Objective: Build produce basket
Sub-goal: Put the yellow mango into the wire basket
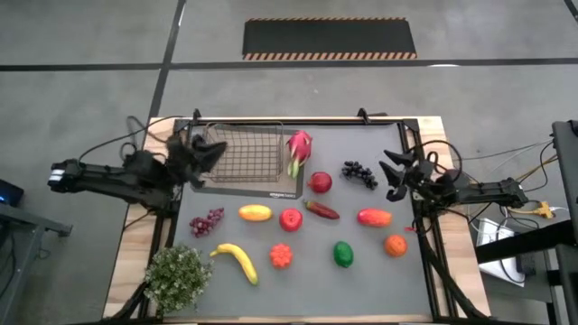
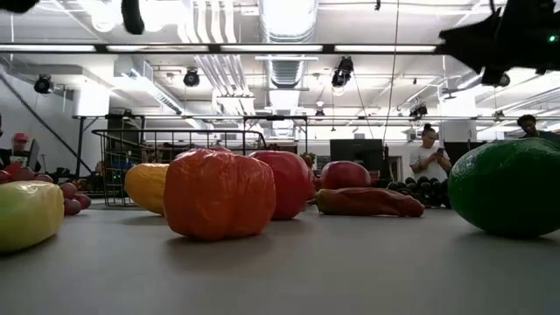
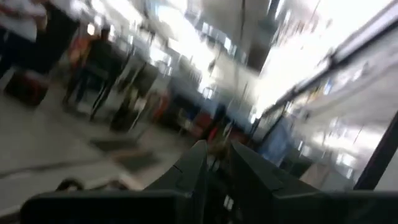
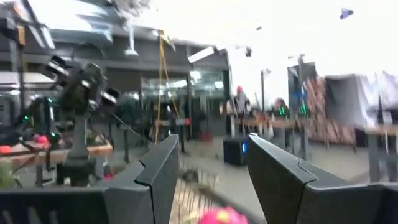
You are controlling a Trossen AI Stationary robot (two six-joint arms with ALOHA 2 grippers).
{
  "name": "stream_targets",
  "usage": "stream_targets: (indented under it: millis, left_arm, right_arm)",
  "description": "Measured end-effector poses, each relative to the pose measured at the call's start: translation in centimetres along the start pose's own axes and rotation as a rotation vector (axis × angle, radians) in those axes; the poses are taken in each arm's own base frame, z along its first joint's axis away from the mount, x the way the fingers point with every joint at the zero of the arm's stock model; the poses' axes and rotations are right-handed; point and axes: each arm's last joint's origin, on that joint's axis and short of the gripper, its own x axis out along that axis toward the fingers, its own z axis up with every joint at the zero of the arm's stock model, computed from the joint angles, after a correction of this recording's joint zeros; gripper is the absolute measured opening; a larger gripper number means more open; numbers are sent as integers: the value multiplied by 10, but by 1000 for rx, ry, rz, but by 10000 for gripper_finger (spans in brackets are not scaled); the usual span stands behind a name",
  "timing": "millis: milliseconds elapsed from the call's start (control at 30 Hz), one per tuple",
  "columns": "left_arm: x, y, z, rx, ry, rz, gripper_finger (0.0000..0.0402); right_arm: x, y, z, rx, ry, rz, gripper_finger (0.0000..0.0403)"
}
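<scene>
The dark wire-mesh basket stands at the table's far left on a flat dark mat. A pink dragon fruit lies right beside the basket's right side. The other produce is spread over the grey table: red apples, black grapes, purple grapes, banana, orange, green pepper. My left gripper hovers over the basket's left end, its fingers a little apart and empty. My right gripper hovers at the table's right edge, open and empty.
A leafy green potted plant stands at the near left corner. A yellow mango, a red-orange mango, a red chili and an orange-red pepper lie mid-table. People stand in the room beyond.
</scene>
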Motion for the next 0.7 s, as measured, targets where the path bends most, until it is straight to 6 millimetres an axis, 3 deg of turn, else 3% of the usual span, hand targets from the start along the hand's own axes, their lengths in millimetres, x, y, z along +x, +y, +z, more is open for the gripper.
stream_targets:
  millis: [200, 333, 700]
  left_arm:
    - [41, -24, -19, 97, 288, 23, 54]
    - [60, -45, -25, 113, 470, -12, 54]
    - [77, -67, -80, 341, 1192, 248, 54]
  right_arm:
    - [-1, 3, 12, -75, -151, 151, 173]
    - [-1, 3, 13, -105, -175, 158, 173]
    - [-2, 1, 18, -153, -222, 137, 173]
